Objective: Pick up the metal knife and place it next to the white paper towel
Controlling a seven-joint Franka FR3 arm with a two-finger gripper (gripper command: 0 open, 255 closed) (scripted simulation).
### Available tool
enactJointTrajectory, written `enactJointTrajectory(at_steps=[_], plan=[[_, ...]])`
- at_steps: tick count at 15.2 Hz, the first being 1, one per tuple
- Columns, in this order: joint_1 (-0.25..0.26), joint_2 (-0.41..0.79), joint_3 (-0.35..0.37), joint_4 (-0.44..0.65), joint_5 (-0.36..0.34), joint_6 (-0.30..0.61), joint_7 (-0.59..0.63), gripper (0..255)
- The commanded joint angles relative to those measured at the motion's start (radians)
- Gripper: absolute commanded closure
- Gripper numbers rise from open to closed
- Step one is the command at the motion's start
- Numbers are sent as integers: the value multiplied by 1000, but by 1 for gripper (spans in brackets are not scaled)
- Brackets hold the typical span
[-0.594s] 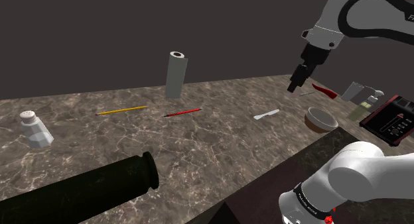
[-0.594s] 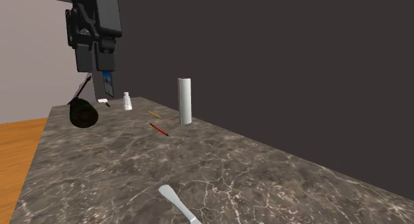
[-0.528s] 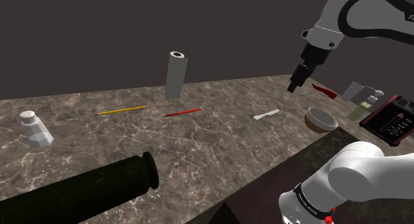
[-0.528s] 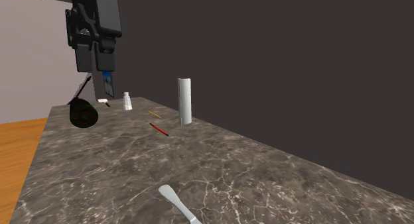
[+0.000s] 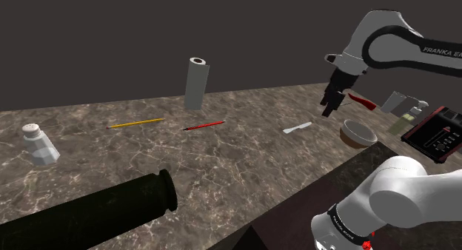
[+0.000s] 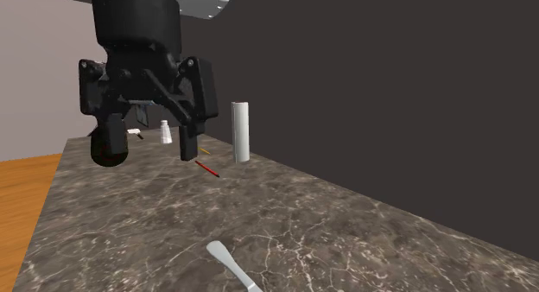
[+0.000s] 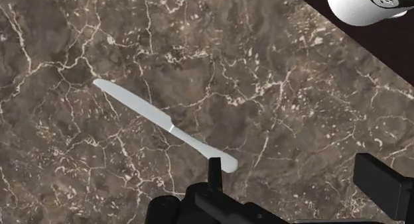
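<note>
Starting at the shoulder view's left, we are seeing a pale shaker (image 5: 41, 146) standing on the dark marbled counter (image 5: 244, 160), with a black cylinder (image 5: 96, 211) lying nearer the camera. Next, a yellow pencil (image 5: 135, 123) and a red pencil (image 5: 203, 126) are lying in front of the upright paper towel roll (image 5: 197, 83). Further right the knife (image 5: 298, 127), drawn pale grey, is lying flat, well apart from the roll. Above and to its right the gripper (image 5: 327, 108) is hanging in the air, touching nothing. Past it a bowl (image 5: 358, 132) and a black box (image 5: 438, 134) are sitting near the counter's end.

The second exterior view is adding an orange wooden floor (image 6: 22, 187) at its left. It is also showing the gripper (image 6: 145, 136) large in front with its fingers standing apart, and the knife (image 6: 229, 264) at the bottom edge. The wrist view is giving us the knife's (image 7: 162, 123) whole outline. Its blade tip is pointing away from the gripper (image 7: 296, 179), and its rounded handle end is appearing just beside one finger (image 7: 213, 169). The two fingers are spread wide, clasping nothing.
</note>
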State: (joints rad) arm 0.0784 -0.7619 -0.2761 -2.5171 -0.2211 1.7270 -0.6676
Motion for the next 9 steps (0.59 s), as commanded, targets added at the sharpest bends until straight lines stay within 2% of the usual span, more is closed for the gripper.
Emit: enactJointTrajectory(at_steps=[1,5,9], plan=[[28,24,-71,-24,-42,60,-161,0],[95,115,-213,-40,-105,188,-456,0],[191,247,-361,-25,-129,323,-754,0]])
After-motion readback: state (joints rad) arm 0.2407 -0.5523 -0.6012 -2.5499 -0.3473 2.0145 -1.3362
